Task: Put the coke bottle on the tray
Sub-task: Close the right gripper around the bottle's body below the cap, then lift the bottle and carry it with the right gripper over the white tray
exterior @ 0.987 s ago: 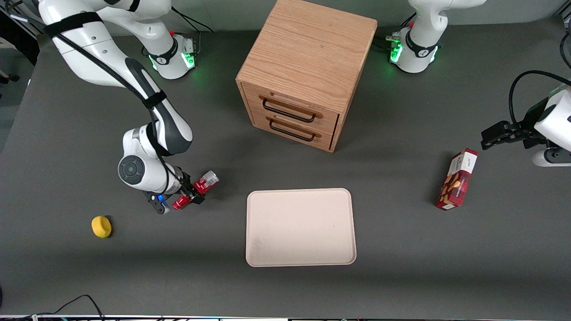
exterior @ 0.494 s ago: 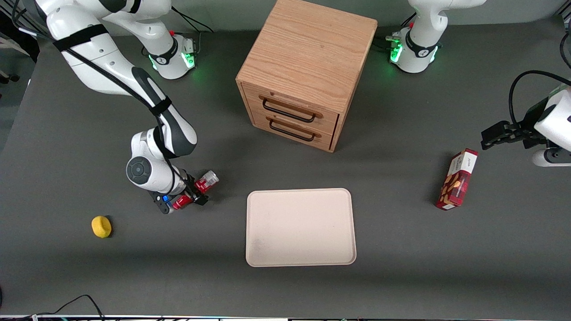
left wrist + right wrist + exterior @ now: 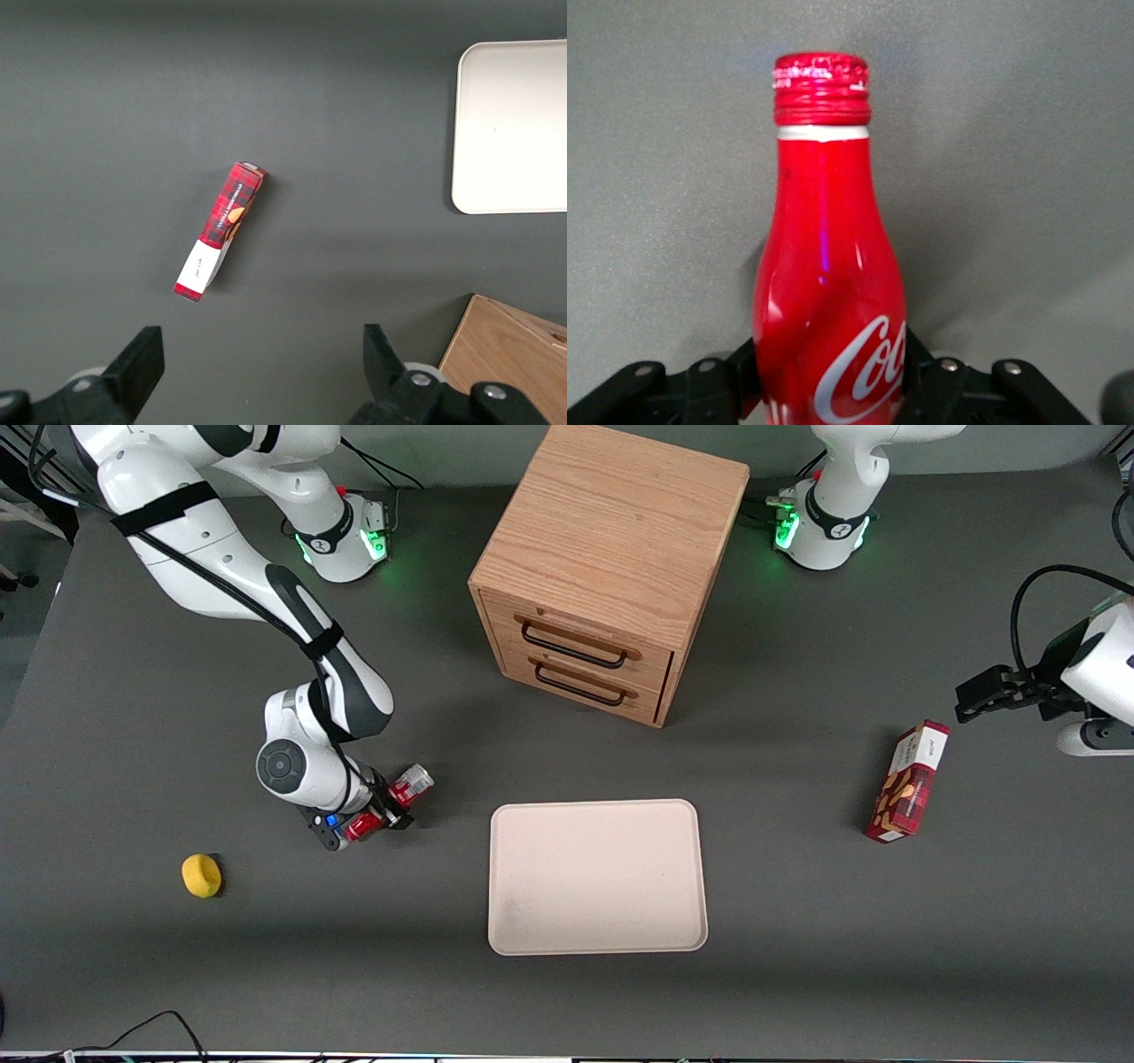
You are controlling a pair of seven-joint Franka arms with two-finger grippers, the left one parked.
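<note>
The coke bottle (image 3: pixel 396 798) is a slim red bottle with white script. It lies tilted in my right gripper (image 3: pixel 381 811), toward the working arm's end of the table from the tray. Its silver base end points at the cabinet and its red cap end points toward the front camera. In the right wrist view the black fingers (image 3: pixel 935 376) press both sides of the coke bottle (image 3: pixel 828 292), and its red cap (image 3: pixel 821 88) points away from the gripper (image 3: pixel 830 376). The cream tray (image 3: pixel 598 877) lies flat beside the gripper, with a strip of grey table between them.
A wooden two-drawer cabinet (image 3: pixel 602 567) stands farther from the front camera than the tray. A yellow object (image 3: pixel 201 874) lies near the working arm's end. A red snack box (image 3: pixel 908 784) lies toward the parked arm's end, also in the left wrist view (image 3: pixel 219 230).
The right arm's wrist has come down closer to the table and the forearm has moved with it. The bottle stays at nearly the same spot, and the gripper is now closing on it.
</note>
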